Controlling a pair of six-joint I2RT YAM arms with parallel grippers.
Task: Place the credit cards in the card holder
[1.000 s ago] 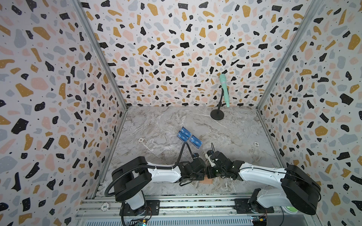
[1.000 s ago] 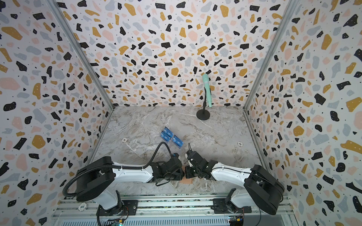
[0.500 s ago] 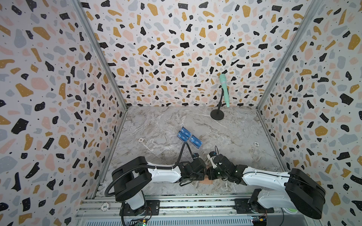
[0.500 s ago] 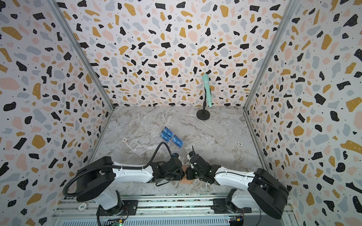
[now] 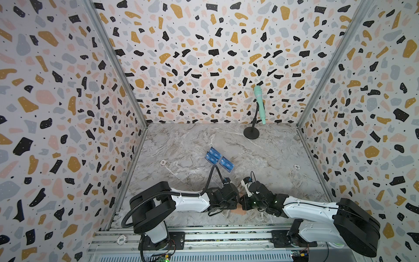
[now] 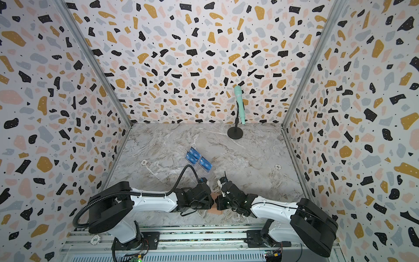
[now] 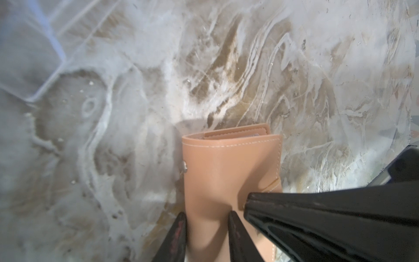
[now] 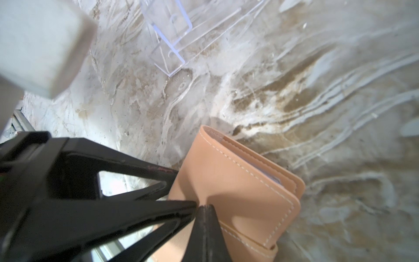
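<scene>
Front desk (image 5: 272, 154) edge: salmon card holder (image 7: 226, 163) lies folded between both arms. Left fingers (image 7: 176, 236) are clamped on its two sides. Right fingers (image 8: 204, 226) are pinched together, their tip touching the holder's cover. Clear acrylic stand (image 8: 170, 34) sits just beyond. Mid-desk: three blue VIP credit cards (image 5: 218, 158), well apart from the holder. Far back: green microphone (image 5: 259, 104) on a black stand.
</scene>
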